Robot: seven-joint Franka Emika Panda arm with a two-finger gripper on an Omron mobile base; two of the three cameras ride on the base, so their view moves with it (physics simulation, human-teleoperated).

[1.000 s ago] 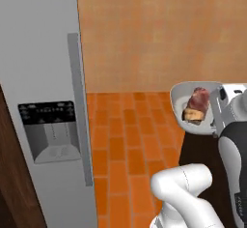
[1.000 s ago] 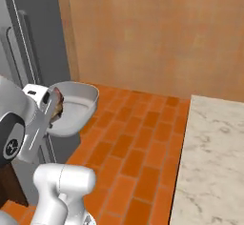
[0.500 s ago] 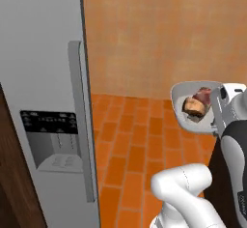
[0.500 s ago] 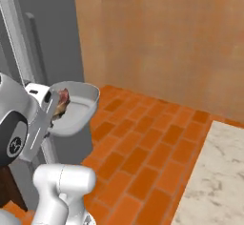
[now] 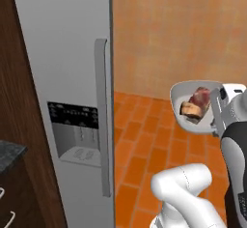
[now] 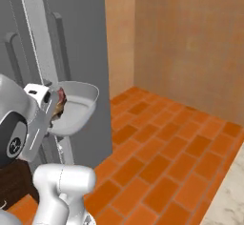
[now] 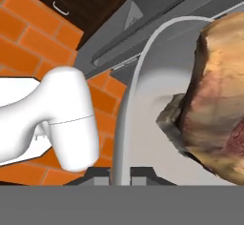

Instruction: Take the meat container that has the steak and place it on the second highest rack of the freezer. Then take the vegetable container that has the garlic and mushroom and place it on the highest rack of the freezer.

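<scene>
The meat container (image 5: 189,117), a white bowl-like tub, hangs in the air in my gripper (image 5: 214,113), which is shut on its rim. The steak (image 5: 198,101), a reddish-brown lump, lies inside it. From the right base view the container (image 6: 78,107) is just in front of the freezer (image 6: 71,38), with the steak (image 6: 60,102) next to the gripper (image 6: 50,106). In the hand view the rim (image 7: 127,100) runs up from the gripper (image 7: 121,178), and the steak (image 7: 219,105) looms at the right. The freezer (image 5: 72,77) is silver-grey, with its door partly open.
A long bar handle (image 5: 101,116) and a dark dispenser panel (image 5: 75,133) are on the freezer door. Dark wood cabinetry (image 5: 9,53) stands at its left. Orange brick floor (image 6: 162,162) spreads to the right, up to a tan wall (image 6: 190,38). A marble counter corner (image 6: 231,200) shows low right.
Both base views have shifted: the camera has moved, and the freezer now stands further right. The container with the steak stays held in the gripper.
</scene>
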